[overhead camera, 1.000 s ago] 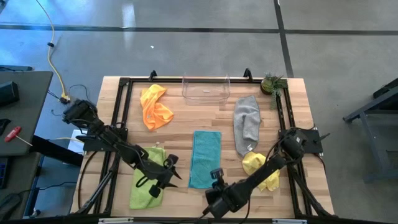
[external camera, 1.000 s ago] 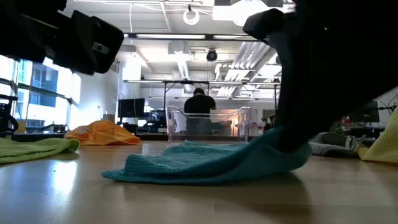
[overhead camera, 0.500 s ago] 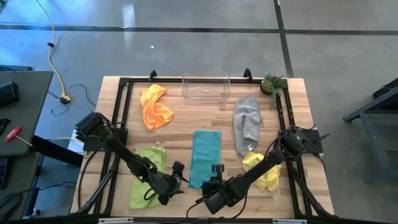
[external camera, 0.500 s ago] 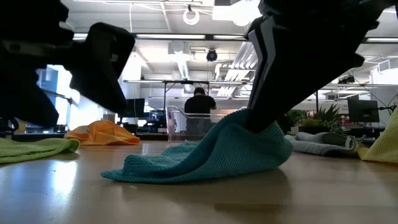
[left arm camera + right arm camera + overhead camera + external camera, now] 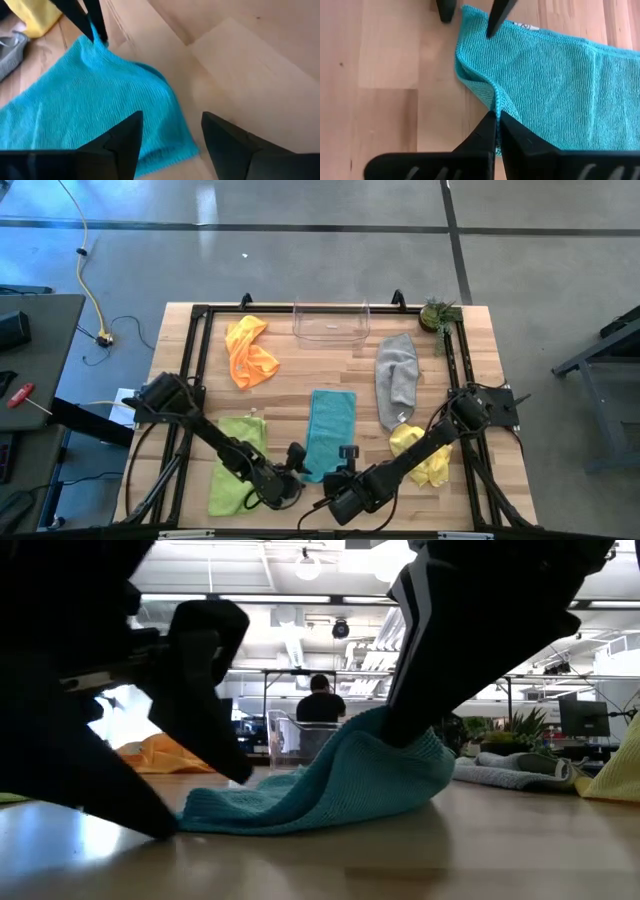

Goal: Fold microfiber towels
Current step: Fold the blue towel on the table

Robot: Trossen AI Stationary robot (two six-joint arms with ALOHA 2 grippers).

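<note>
At the desk's (image 5: 300, 370) 6 o'clock edge, the right end effector (image 5: 496, 117) pinches a near corner of the teal towel (image 5: 329, 430) and lifts it into a peak. The left end effector (image 5: 170, 131), fingers spread, straddles the opposite near corner. The lime green towel (image 5: 226, 477) lies at 8 o'clock, orange (image 5: 248, 350) at 11, grey (image 5: 397, 375) at 2, yellow (image 5: 412, 445) at 4.
</note>
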